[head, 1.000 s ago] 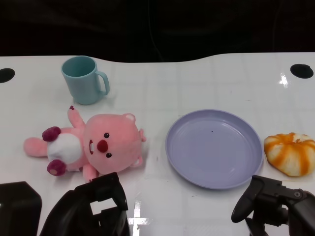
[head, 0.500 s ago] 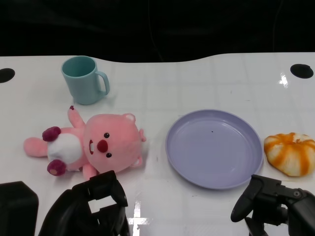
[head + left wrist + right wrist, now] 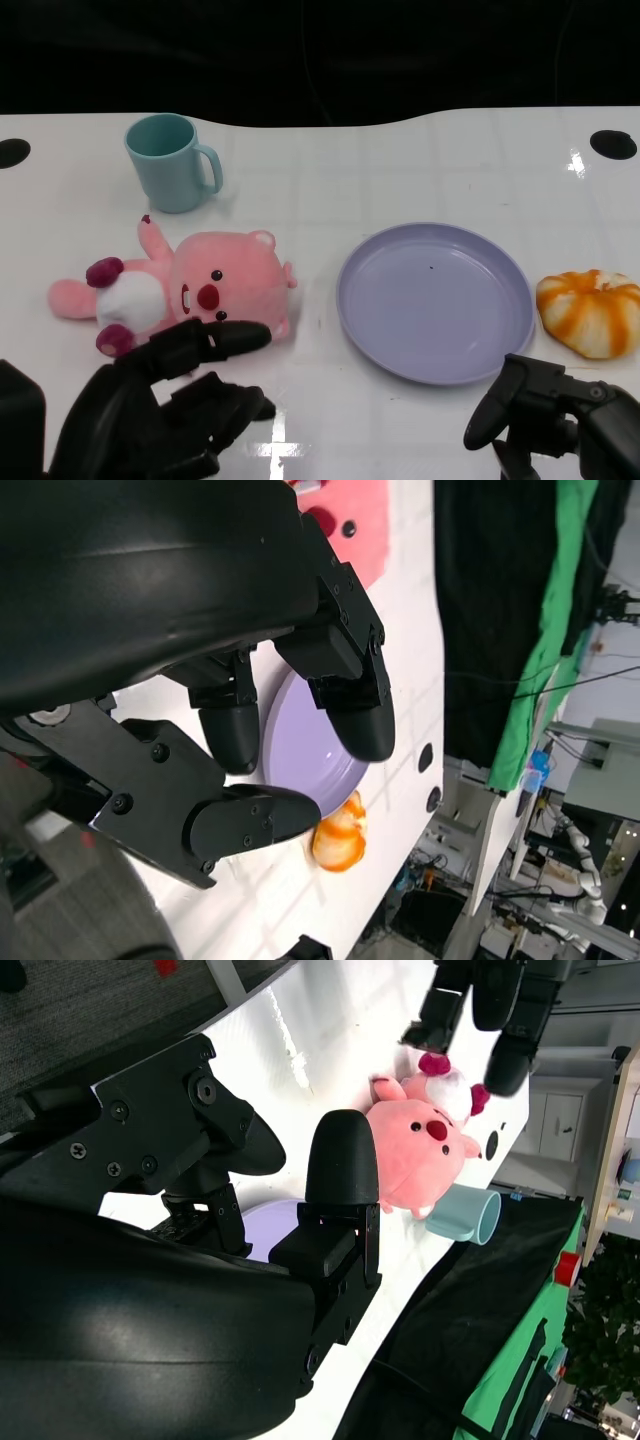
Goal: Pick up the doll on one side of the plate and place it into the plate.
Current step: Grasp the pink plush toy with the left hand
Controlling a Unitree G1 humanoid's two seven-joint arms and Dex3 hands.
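A: Doll? Where?
B: Pink plush doll [image 3: 190,295] lies on its back on the white table [image 3: 400,170], left of the purple plate [image 3: 434,300], apart from it. Not on the plate. Teal mug [image 3: 172,162] stands just beyond it, on the far side.

A: Any text, labels?
B: None readable on doll, plate or mug.

A: Change from a second ago?
B: Left hand [image 3: 165,405] has opened and pushed forward; fingers were curled under before, now they spread toward the doll. Top fingertip now overlaps the doll's near edge in the head view. Doll, plate, mug haven't shifted. Right hand barely moved.

A: Doll versus left hand?
B: Doll sits just beyond the fingertips, on the far side. Contact can't be told. Hand holds nothing, fingers apart.

A: Right hand?
B: Right hand [image 3: 545,420] sits at the near right, near side of the plate rim, empty, fingers apart in the right wrist view. Orange-and-white pumpkin toy [image 3: 590,312] lies right of the plate.
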